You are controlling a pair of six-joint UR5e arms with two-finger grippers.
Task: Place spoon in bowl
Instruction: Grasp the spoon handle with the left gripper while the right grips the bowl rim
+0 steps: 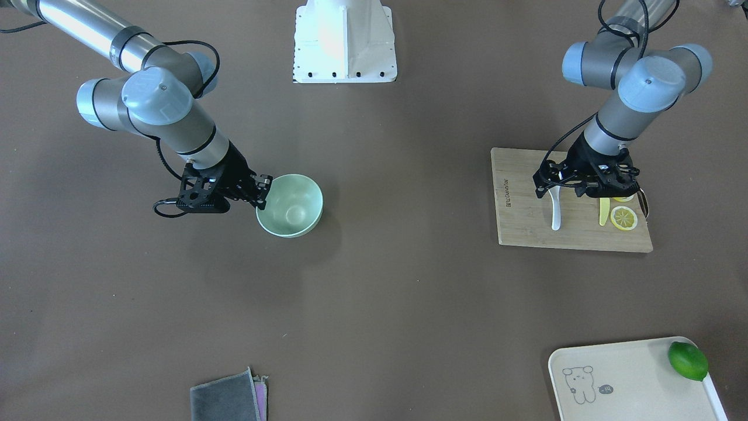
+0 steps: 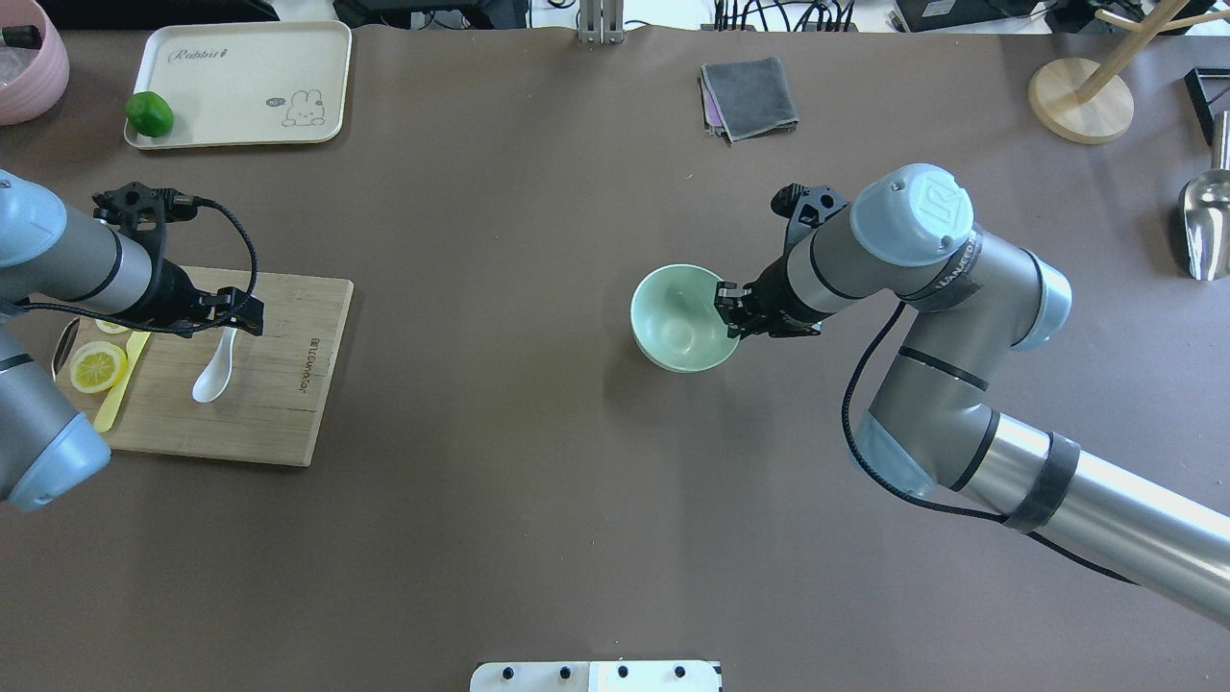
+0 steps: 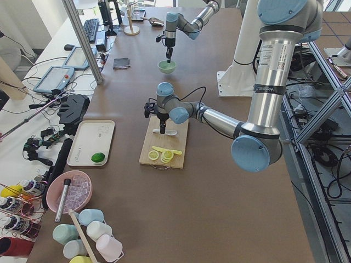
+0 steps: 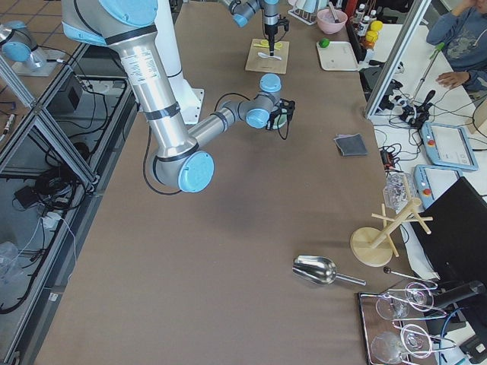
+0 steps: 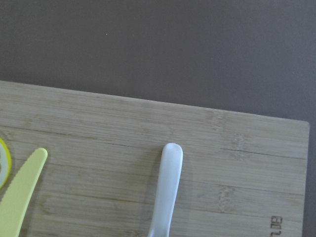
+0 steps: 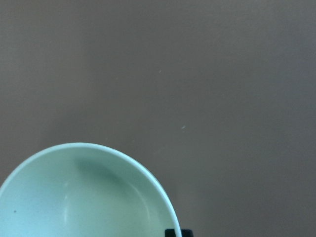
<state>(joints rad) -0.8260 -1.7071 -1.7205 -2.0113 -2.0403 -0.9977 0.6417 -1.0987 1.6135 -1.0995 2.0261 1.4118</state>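
Note:
The white spoon (image 1: 556, 215) lies on a bamboo cutting board (image 1: 526, 225), its handle pointing away from the robot. It also shows in the overhead view (image 2: 211, 377) and the left wrist view (image 5: 167, 192). My left gripper (image 1: 554, 187) hangs low over the spoon's handle with its jaws apart, astride it; no fingers show in its wrist view. The mint-green bowl (image 1: 295, 204) is held above mid-table and is empty (image 2: 677, 322). My right gripper (image 1: 263, 192) is shut on the bowl's rim; one fingertip (image 6: 178, 232) shows just outside the rim.
A yellow plastic knife (image 1: 603, 211) and lemon slices (image 1: 623, 217) lie on the board beside the spoon. A cream tray (image 1: 631, 386) holds a lime (image 1: 688, 361). A folded grey cloth (image 1: 228, 400) lies on the table. The white robot base (image 1: 345, 41) stands between the arms.

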